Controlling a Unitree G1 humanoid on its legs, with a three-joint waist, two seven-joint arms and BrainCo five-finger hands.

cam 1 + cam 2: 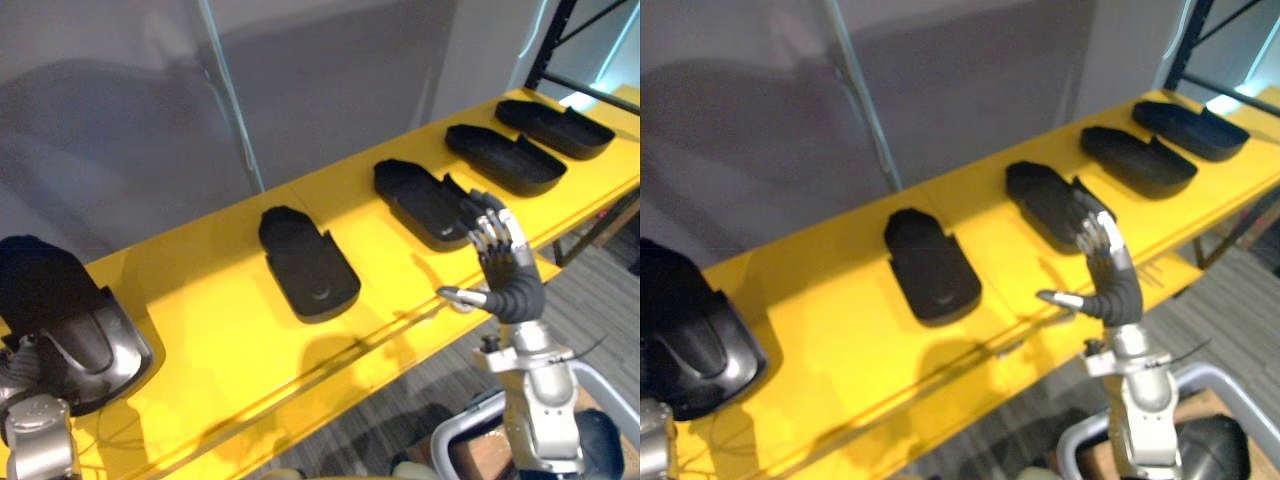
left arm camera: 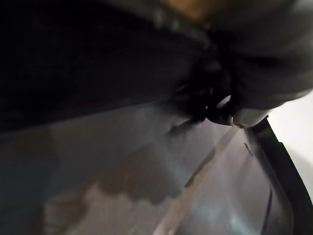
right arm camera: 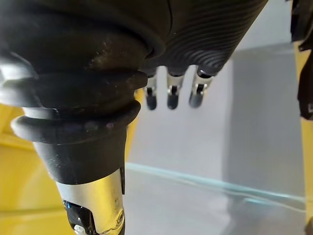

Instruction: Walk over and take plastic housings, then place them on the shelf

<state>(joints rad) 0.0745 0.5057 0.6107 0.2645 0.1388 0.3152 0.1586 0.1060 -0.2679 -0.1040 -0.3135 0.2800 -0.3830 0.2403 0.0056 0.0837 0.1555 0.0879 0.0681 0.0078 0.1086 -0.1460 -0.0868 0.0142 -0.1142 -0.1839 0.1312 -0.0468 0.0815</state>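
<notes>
Several black plastic housings lie in a row on the yellow shelf [image 1: 220, 340]: one in the middle [image 1: 310, 265], one to its right [image 1: 425, 200], and two more further right [image 1: 505, 160] [image 1: 555, 128]. Another black housing [image 1: 40, 280] is held by my left hand above the shelf's far left end. My left hand [image 1: 62, 352] is against its near side, fingers hidden by it. My right hand [image 1: 505, 255] is raised at the shelf's front edge, just in front of the third housing. It is open, fingers straight, thumb [image 1: 460, 296] out to the left, holding nothing.
A grey wall panel [image 1: 350, 80] stands behind the shelf. A black rack upright [image 1: 560, 40] rises at the top right. Grey carpet floor [image 1: 600, 290] lies below the shelf's front edge on the right.
</notes>
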